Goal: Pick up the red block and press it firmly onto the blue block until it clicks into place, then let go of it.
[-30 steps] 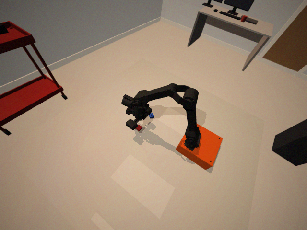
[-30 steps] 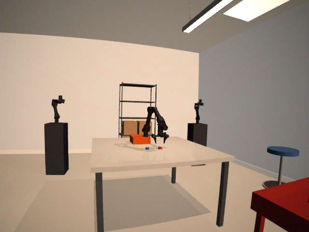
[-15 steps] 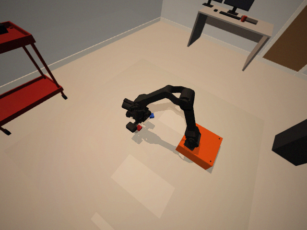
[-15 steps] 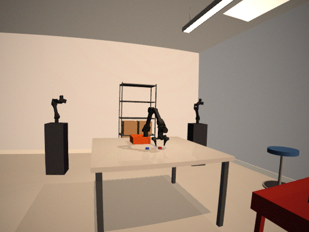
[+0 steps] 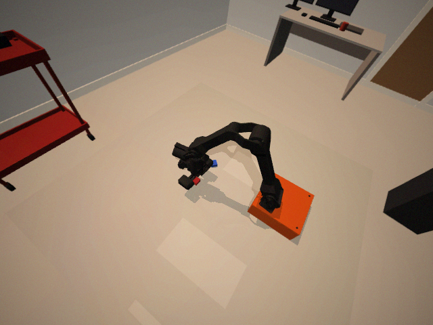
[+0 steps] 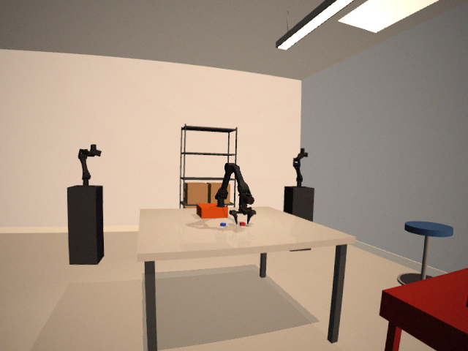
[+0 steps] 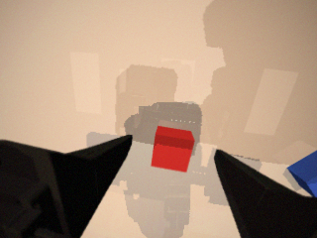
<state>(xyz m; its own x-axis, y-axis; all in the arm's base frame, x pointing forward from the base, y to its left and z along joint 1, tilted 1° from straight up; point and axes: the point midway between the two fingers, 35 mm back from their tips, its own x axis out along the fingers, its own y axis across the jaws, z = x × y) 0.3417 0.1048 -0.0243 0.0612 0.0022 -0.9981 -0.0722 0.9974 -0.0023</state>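
Grasping red block (image 5: 196,181) (image 6: 242,224) (image 7: 172,150): step in hand, approx. Block sits on tabletop (image 6: 241,241) betw. fingertips, w/ gap each side. Gripper (image 5: 198,177) (image 6: 242,223) (image 7: 172,146) wide open, nothing held. Next: center, close fully, verify grip, then lift toward blue block (image 5: 214,163) (image 6: 223,224) (image 7: 308,174).

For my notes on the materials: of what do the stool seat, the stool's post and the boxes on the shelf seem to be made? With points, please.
Seat (image 6: 428,229): painted wood or plastic, matt; even blue colour, no grain visible.
Post (image 6: 425,257): probably metal, smooth; plain grey and slim.
Boxes (image 6: 196,193): likely cardboard, dull; plain brown, square-sided.
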